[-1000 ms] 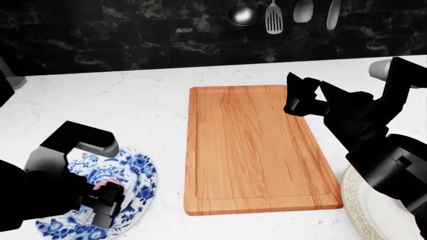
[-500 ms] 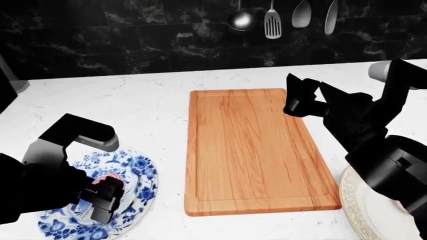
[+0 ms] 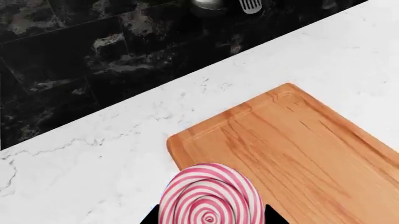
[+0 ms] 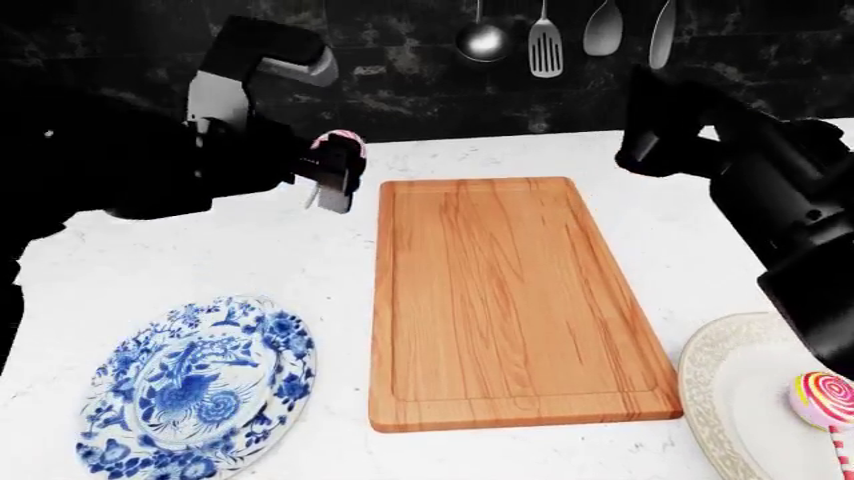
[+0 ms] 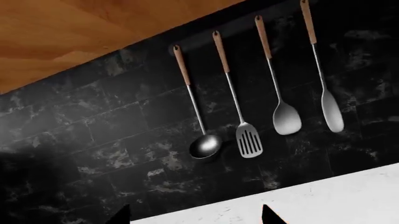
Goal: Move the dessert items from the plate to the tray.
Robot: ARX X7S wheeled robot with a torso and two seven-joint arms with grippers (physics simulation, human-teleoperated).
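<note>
Pinching the pink-and-white swirl lollipop (image 4: 335,140) between its black fingers, the left gripper (image 4: 336,172) hangs raised over the white marble counter (image 4: 200,260), just left of the far-left corner of the large orange-brown wooden tray (image 4: 501,300). In the left wrist view the candy disc (image 3: 208,196) sits upright in the jaws with that corner just beyond it. To place it well, I judge the arm should carry right until the candy is clearly inside the raised rim, sink low, and only then let go. The left arm reaches up and rightward. The right gripper (image 4: 647,140) hovers high at the far right; whether its jaws are spread I cannot tell. The pink, yellow and red lollipop (image 4: 823,393) lies on the cream plate (image 4: 721,400), near right. The blue-and-white patterned plate (image 4: 187,390) sits near left.
</note>
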